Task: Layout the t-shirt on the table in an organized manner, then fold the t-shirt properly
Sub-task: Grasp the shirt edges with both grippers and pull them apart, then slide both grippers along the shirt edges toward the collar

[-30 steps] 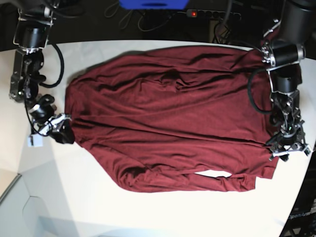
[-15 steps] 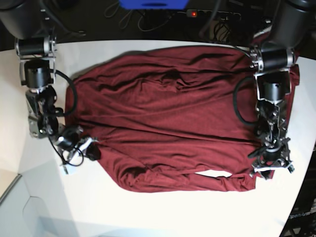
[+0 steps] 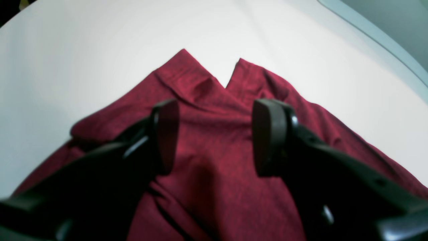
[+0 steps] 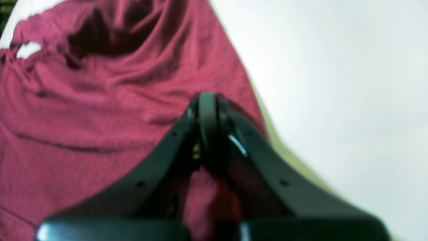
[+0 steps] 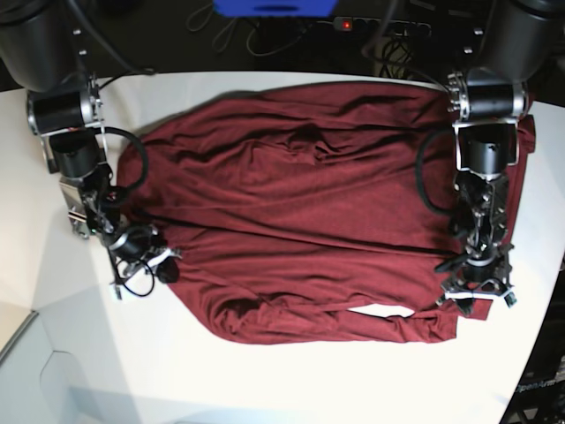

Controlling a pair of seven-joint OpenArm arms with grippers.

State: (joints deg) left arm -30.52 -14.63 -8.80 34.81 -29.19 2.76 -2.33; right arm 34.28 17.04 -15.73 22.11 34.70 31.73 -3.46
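The dark maroon t-shirt (image 5: 309, 212) lies spread wide across the white table (image 5: 265, 380), creased, with a small gap of table showing near its front hem. At the shirt's left edge in the base view, my right gripper (image 5: 166, 270) is low on the cloth. The right wrist view shows the right gripper (image 4: 207, 107) with jaws pressed together on the t-shirt (image 4: 83, 117) at its border. My left gripper (image 5: 474, 300) hovers over the shirt's front right corner. In the left wrist view the left gripper (image 3: 217, 137) is open above two cloth corners of the t-shirt (image 3: 200, 83).
A power strip (image 5: 380, 25) with a red light and a blue object (image 5: 275, 7) lie behind the table's far edge. The table's curved rim (image 3: 384, 40) runs close past the left gripper. Bare white tabletop (image 4: 334, 83) lies beside the right gripper.
My right gripper slid in from the bare table to the shirt's left edge and shut there. My left gripper moved inward and forward over the shirt's corner, staying open.
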